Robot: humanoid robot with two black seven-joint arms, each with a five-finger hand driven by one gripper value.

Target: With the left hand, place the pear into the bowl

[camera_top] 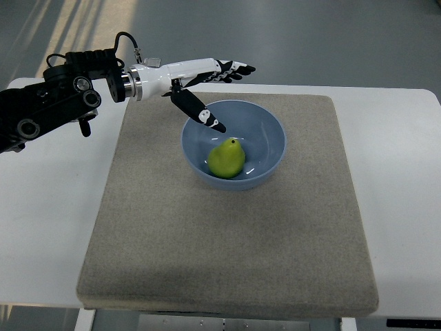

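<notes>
A green pear [227, 158] lies inside a light blue bowl [269, 127] near the middle of the mat's back edge. My left hand [213, 86] comes in from the left and hovers above the bowl's far left rim. Its fingers [233, 69] are stretched out straight and its thumb [201, 114] points down toward the bowl. The hand holds nothing and does not touch the pear. The right hand is out of view.
The bowl stands on a grey-brown mat [227, 234] that covers most of a white table [406, 193]. The table's front edge runs along the bottom of the picture. Grey floor lies beyond the table.
</notes>
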